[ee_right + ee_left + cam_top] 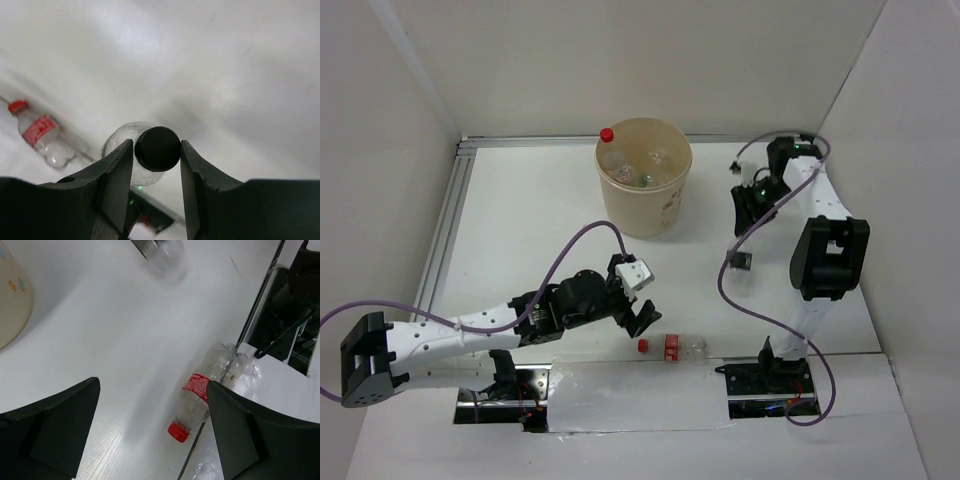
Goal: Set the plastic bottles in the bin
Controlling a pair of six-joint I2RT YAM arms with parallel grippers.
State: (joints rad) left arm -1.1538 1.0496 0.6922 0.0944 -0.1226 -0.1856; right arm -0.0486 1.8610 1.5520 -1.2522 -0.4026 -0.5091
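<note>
Right claw [156, 155] pinches the black-capped bottle [159, 144]; left claw [152, 386] gapes above the red-capped bottle [196, 390]; other bottles [638, 172] sit in the bin [642, 210].

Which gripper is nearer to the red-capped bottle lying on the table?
Left. The left gripper hovers open just above the red-capped bottle; the right gripper is far back right, gripping a black-capped bottle.

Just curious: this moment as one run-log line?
left tool: open, near red-capped bottle | right tool: shut on black-capped bottle | bin: bottles inside
</note>
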